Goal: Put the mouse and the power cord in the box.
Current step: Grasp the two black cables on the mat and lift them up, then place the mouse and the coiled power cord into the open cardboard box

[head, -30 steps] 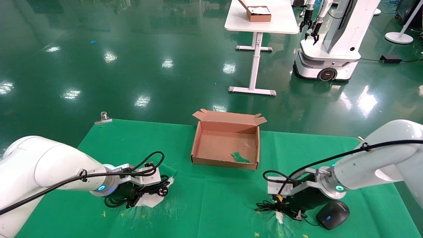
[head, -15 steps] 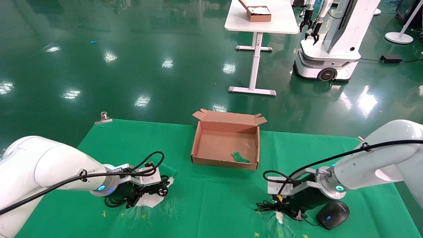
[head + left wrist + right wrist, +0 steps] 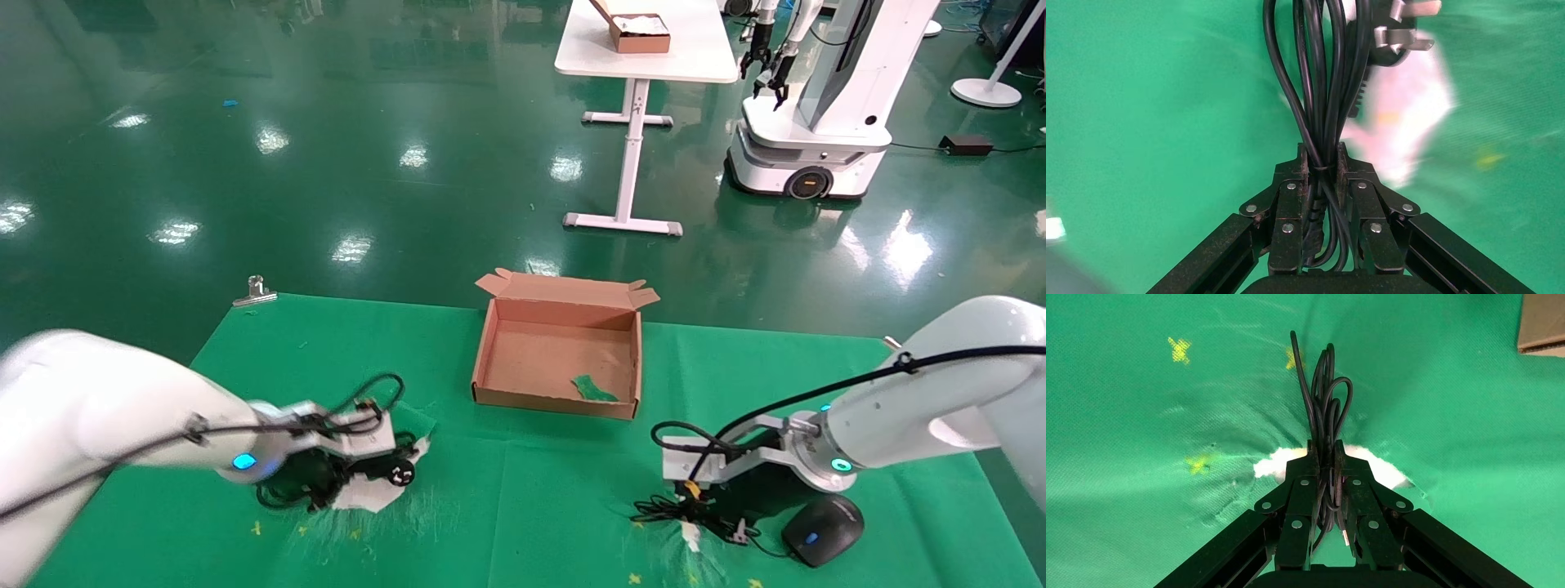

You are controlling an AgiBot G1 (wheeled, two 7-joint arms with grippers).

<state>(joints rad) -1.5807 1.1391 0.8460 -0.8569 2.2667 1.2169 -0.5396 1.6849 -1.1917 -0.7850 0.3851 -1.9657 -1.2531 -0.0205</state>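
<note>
The power cord (image 3: 384, 471) lies in black loops near the table's front left, its plug (image 3: 1395, 30) at their right end. My left gripper (image 3: 339, 475) (image 3: 1321, 156) is shut on the bundled loops (image 3: 1321, 92). The black mouse (image 3: 821, 529) rests on the green cloth at the front right. Just left of it, my right gripper (image 3: 696, 500) (image 3: 1322, 450) is shut on the mouse's thin coiled cable (image 3: 1324, 398). The brown box (image 3: 556, 314) stands open at the table's middle back, between and beyond both grippers; its corner (image 3: 1543, 324) shows in the right wrist view.
A green scrap (image 3: 594, 389) lies inside the box. White patches (image 3: 368, 494) show through the cloth under both grippers. A metal clip (image 3: 256, 291) sits at the far left corner. Beyond the table stand a white desk (image 3: 645, 57) and another robot (image 3: 817, 98).
My left arm has started to move with the power cord in its grip and now shows blurred. The right arm has started to move too; the mouse and the box have not moved.
</note>
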